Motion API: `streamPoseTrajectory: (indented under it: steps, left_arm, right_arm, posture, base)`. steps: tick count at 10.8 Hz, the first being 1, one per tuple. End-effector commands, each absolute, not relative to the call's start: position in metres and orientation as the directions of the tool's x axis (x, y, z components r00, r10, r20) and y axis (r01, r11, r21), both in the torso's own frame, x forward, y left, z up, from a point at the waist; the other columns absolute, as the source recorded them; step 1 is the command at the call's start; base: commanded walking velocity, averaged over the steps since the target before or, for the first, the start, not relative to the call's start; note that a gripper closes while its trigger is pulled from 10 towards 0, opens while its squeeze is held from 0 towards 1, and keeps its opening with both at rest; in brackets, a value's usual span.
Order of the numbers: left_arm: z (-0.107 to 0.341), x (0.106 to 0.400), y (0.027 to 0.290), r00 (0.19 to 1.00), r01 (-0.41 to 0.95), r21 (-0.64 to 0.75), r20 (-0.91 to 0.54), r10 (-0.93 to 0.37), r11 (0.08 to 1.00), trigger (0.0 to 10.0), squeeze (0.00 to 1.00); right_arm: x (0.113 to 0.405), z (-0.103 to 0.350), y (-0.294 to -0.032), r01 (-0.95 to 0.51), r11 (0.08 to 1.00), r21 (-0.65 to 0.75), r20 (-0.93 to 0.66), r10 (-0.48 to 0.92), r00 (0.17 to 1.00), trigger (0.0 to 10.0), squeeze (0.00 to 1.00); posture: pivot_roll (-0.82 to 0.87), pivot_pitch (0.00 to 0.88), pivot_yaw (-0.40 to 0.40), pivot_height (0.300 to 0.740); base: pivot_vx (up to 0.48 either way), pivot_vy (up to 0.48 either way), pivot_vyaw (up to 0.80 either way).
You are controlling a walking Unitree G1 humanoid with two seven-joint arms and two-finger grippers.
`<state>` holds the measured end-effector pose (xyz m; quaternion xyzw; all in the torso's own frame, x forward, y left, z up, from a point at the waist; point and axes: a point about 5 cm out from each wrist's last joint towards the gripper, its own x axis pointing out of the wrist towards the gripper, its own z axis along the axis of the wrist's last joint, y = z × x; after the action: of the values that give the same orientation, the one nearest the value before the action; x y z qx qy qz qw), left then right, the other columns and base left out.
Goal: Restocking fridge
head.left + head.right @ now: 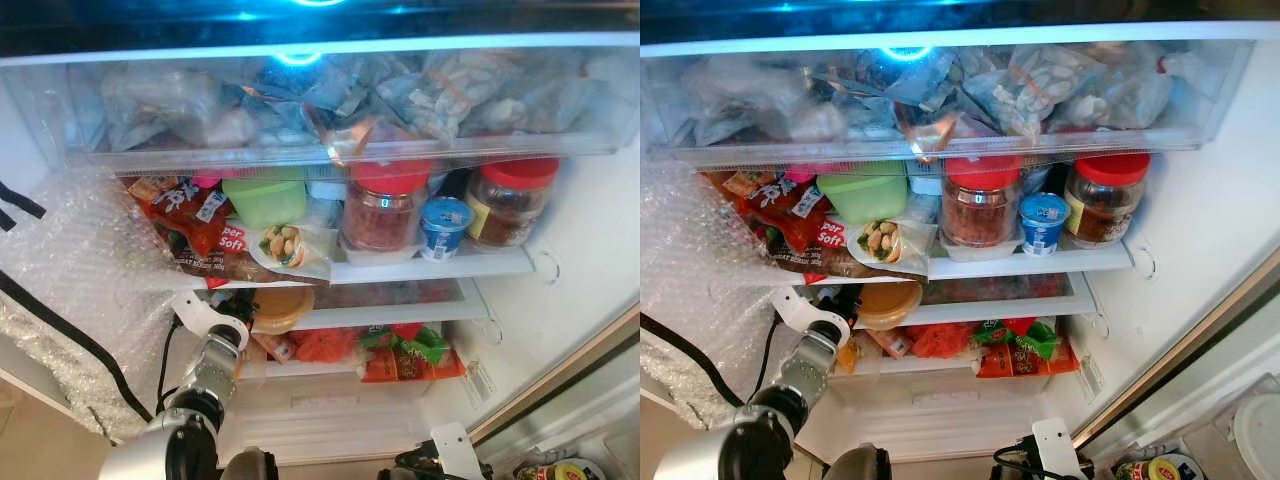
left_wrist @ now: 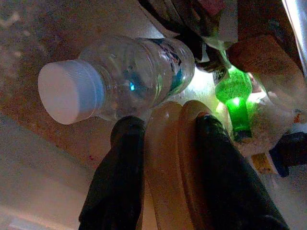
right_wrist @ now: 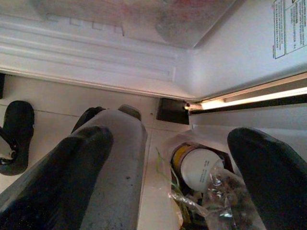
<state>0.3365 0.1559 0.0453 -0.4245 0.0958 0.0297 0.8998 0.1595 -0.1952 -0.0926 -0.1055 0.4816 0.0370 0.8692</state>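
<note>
My left gripper [image 2: 165, 139] is in sight at the left edge of the tan container [image 1: 281, 306] in the head views. The frozen bags [image 1: 350, 95] in the top drawer blur behind frosted plastic, so I can't name their contents. The right arm [image 1: 455, 455] is cut off at the bottom edge. Labels on the red-lidded jars [image 1: 383, 205] are too small to read.

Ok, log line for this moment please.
left gripper: shut on tan lidded tub, middle fridge shelf | right gripper: open, idle by floor
</note>
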Motion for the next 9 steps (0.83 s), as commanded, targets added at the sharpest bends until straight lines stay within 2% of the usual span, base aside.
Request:
streamPoseTrajectory:
  steps: [1,2,3,9]
  left_arm:
    - [0.0472,0.3392,0.1568,0.976,-0.152,-0.741,-0.216,-0.017,0.654,10.0,0.0]
    - [0.0477,0.3397,0.1574,0.976,-0.158,-0.742,-0.218,-0.012,0.651,10.0,0.0]
    - [0.0495,0.341,0.1599,0.978,-0.161,-0.749,-0.209,0.001,0.643,10.0,1.0]
    - [0.0545,0.3396,0.1586,0.995,-0.054,-0.78,-0.098,-0.036,0.623,10.0,1.0]
  right_arm:
    - [0.1186,-0.1071,-0.2006,-0.178,0.975,-0.133,-0.913,-0.051,0.405,10.0,0.0]
    - [0.1178,-0.1073,-0.2012,-0.178,0.975,-0.134,-0.913,-0.052,0.403,10.0,0.0]
    - [0.1172,-0.1074,-0.2018,-0.178,0.975,-0.136,-0.914,-0.054,0.402,10.0,0.0]
    - [0.1204,-0.1072,-0.1964,-0.187,0.974,-0.128,-0.912,-0.041,0.408,10.0,0.0]
  posture:
    - [-0.09,0.106,-0.003,0.662]
    - [-0.1,0.107,-0.003,0.662]
    - [-0.1,0.11,-0.003,0.662]
    - [-0.08,0.093,0.01,0.662]
  base:
    - [0.0,0.0,0.0]
    - [0.0,0.0,0.0]
    - [0.0,0.0,0.0]
    - [0.0,0.0,0.0]
